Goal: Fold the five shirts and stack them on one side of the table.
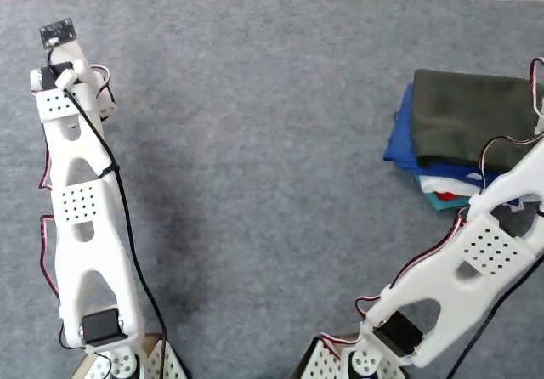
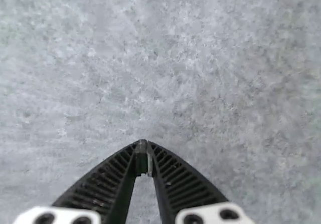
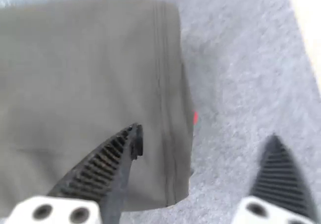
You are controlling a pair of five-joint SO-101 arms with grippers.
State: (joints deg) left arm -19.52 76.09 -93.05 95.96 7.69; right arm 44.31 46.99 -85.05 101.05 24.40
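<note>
A stack of folded shirts [image 1: 463, 137] lies at the table's right side, an olive-grey shirt [image 1: 472, 120] on top, with blue, white and teal layers under it. My right gripper [image 3: 203, 141] hovers open above the olive-grey shirt [image 3: 85, 83], one finger over the cloth and the other past its hemmed edge over the carpet. A red scrap [image 3: 195, 117] peeks out beneath that edge. My left gripper [image 2: 143, 148] is shut with nothing in it, low over bare grey felt at the table's far left [image 1: 64, 73].
Grey felt [image 1: 255, 158] covers the whole table. Both white arms reach in from the near edge, the left arm [image 1: 81, 209] along the left side, the right arm [image 1: 463, 260] slanting toward the stack. The table's light edge [image 3: 306, 23] runs close beside the stack.
</note>
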